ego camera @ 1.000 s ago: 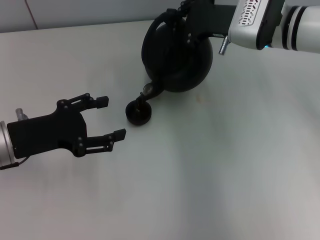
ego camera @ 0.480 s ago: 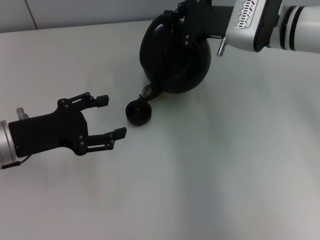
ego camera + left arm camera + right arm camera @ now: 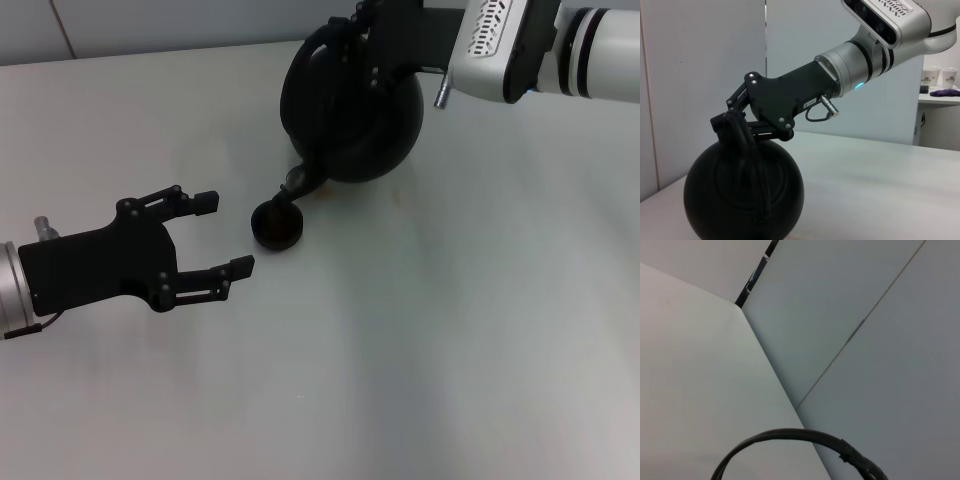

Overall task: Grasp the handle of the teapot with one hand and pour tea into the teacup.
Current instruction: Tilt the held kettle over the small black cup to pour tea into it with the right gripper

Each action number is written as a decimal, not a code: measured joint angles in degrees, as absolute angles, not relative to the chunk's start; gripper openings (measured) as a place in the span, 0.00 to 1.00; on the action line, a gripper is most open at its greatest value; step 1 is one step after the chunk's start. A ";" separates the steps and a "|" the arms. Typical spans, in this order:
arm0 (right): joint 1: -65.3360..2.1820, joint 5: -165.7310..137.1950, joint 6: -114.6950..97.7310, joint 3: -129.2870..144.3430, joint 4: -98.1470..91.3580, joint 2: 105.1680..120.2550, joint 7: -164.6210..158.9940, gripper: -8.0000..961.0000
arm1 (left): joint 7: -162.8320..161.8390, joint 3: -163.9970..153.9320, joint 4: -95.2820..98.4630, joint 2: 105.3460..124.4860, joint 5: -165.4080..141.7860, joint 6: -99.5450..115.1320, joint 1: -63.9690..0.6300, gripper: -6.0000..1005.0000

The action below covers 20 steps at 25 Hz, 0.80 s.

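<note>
Head view: the right gripper is closed on the thin black handle at the top of the teapot. The big round pot is tipped, so its short spout points down over the tiny teacup, which sits on the white table. The left gripper hovers above the table beside the cup, its two fingers spread wide and holding nothing.
</note>
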State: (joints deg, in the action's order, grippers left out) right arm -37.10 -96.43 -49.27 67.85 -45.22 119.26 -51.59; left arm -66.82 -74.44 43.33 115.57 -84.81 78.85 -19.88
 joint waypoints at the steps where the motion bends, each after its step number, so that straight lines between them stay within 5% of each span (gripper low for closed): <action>1: -37.10 -96.72 -49.26 67.85 -45.28 119.27 -51.59 0.11 | -66.82 -74.44 43.33 115.57 -84.81 78.85 -19.88 0.86; 20: -35.27 -93.67 -49.70 67.68 -45.55 119.51 -52.11 0.11 | -66.09 -74.35 43.24 115.71 -84.81 78.74 -20.22 0.86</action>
State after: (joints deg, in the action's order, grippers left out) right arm -35.27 -93.67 -49.70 67.68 -45.55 119.51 -52.11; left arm -66.09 -74.35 43.24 115.71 -84.81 78.74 -20.22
